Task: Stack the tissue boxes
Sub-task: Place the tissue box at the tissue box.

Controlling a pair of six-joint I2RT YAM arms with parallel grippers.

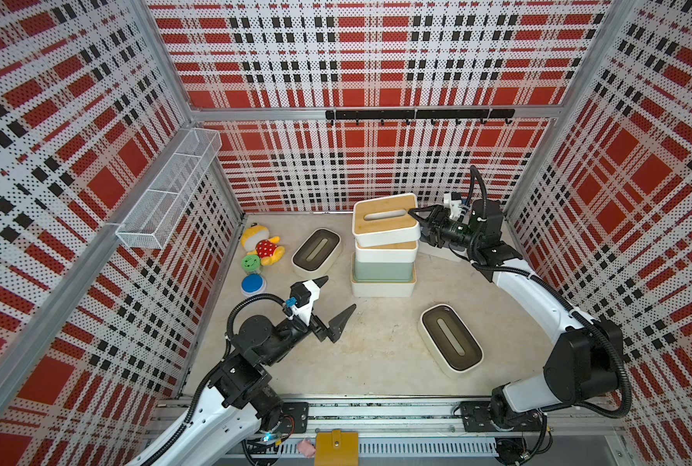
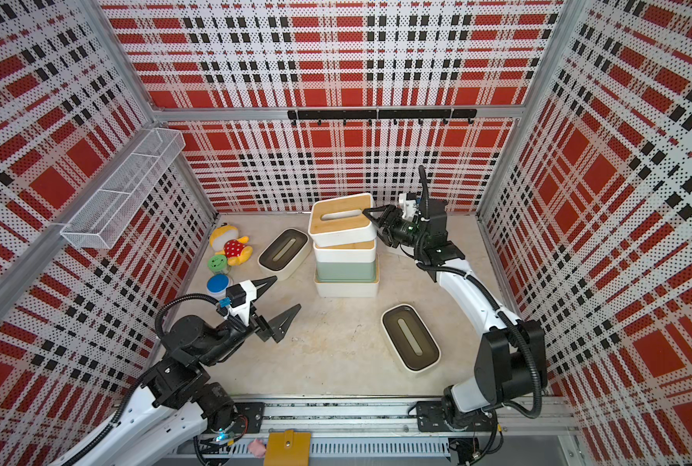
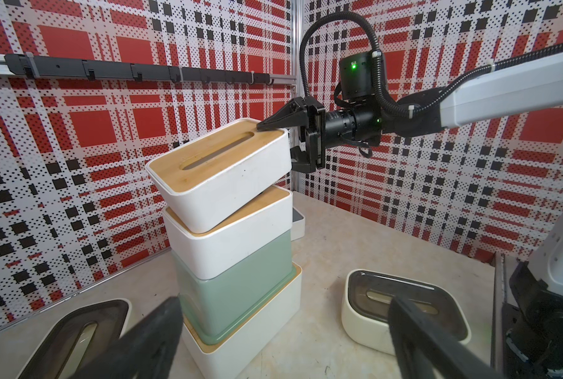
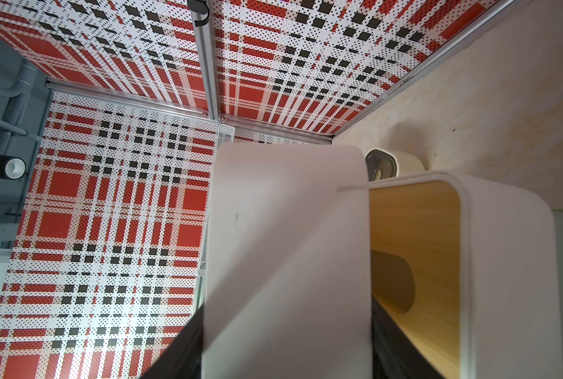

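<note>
- Reaches the right gripper round the right-hand end of the top tissue box.
- Lays 1 finger on the edge of the tan lid and tucks the other below that end, jaws roughly half apart.
- Cannot tell whether that is a firm clamp or bare contact.
- Shows the top tissue box tilted: raised at the gripper end, down at the far end on the tan lid of the second white box.
- Counts 4 in the stack: under the second white box the mint-green box, then a wider white base box with a tan lid, flat on the tabletop.
- Places the stack toward the back edge, about midway between the left and right edges.
- Spreads the left gripper as wide as it goes, with nothing between its fingers, above bare tabletop near the stack's front-left corner and apart from it.
- Has a dark-lidded box lying flat left of the stack, toward the back-left corner, and another dark-lidded box toward the front-right corner.
- Hides most of a grey-lidded box behind the stack, toward the back-right corner.
- Lines the left edge with a plush toy, a green disc and a blue disc.
</note>
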